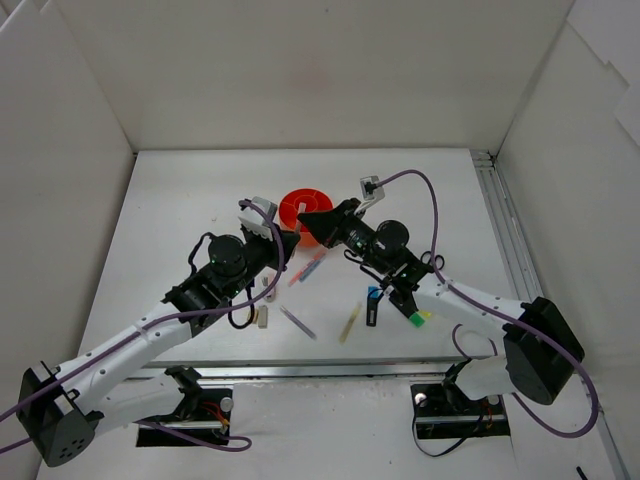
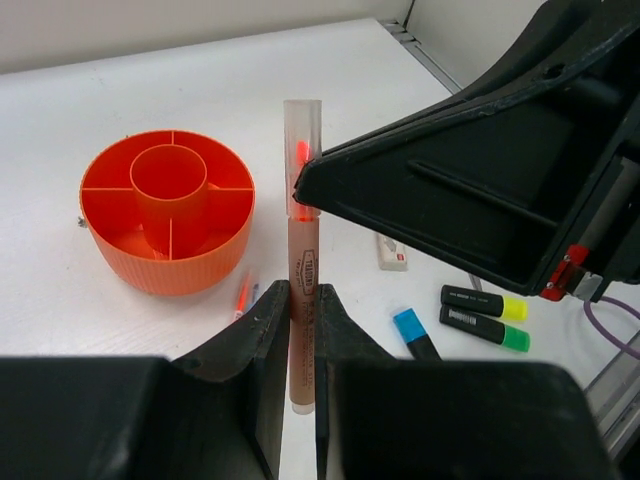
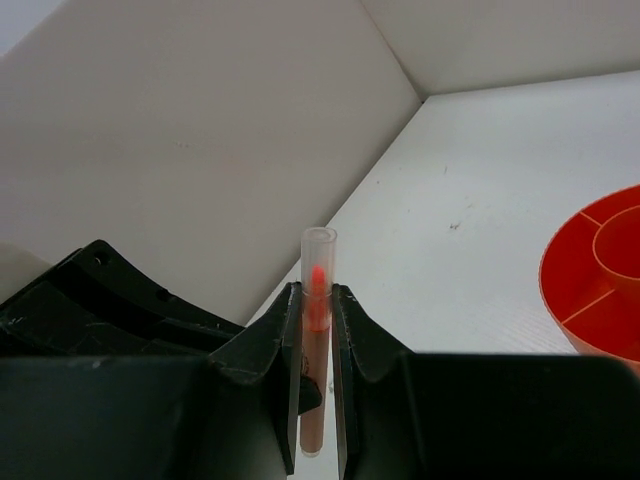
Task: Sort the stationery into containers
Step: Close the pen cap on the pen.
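Brown-barrelled pen (image 2: 303, 250), clear cap: left gripper (image 2: 302, 298) is clamped on the barrel and right gripper (image 3: 316, 300) is pinched on the cap end, close beside the orange organiser (image 2: 165, 268). Its visible compartments are bare. Highlighters (image 2: 480, 302), eraser (image 2: 392, 255) and pens (image 1: 308, 268) lie loose on the table. We judge the sorting barely begun.

In the left wrist view the left hand (image 2: 303, 335) hid the lower sides of the brown pen with a clear cap (image 2: 303, 255), whose printed lettering was too small to read. The right hand (image 2: 305, 190) covered part of that cap and of a small white eraser (image 2: 392, 256). The left hand cut off the blue-ended black highlighter (image 2: 412, 330). In the right wrist view the round orange plastic organiser (image 3: 595, 290) ran off the right edge. From above, a thin bluish pen (image 1: 298, 322) was blurred.
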Robot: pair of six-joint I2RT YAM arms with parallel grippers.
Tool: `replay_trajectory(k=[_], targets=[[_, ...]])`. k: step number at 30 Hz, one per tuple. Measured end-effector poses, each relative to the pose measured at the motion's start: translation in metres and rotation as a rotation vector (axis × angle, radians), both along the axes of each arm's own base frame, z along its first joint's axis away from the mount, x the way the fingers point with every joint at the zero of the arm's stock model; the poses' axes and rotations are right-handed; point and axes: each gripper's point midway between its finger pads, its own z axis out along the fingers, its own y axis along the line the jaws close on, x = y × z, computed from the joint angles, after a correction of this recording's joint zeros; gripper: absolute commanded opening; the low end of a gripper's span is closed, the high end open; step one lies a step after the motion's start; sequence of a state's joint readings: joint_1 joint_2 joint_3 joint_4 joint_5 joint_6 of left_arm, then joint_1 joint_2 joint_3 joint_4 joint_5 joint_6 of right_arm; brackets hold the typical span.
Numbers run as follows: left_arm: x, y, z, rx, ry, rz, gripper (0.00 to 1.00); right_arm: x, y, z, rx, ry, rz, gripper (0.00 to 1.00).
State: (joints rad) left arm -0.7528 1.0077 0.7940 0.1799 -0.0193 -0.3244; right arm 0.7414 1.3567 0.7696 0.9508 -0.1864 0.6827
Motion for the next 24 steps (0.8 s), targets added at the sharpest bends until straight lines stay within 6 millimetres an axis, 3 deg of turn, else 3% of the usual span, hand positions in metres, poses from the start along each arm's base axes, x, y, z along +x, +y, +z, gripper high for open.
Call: replay_trajectory(k=[9,24], targets=[[0.008,-0.001,0.015,-0.019,-0.071,0.020,0.00,0.003,0.001,0.013,0.004,-0.090,-0.016,0.00],[0.033,0.004,0.041,0.202,-0.184,0.005,0.00,0.016,0.005,0.033,0.047,-0.232,-0.004,0.00]])
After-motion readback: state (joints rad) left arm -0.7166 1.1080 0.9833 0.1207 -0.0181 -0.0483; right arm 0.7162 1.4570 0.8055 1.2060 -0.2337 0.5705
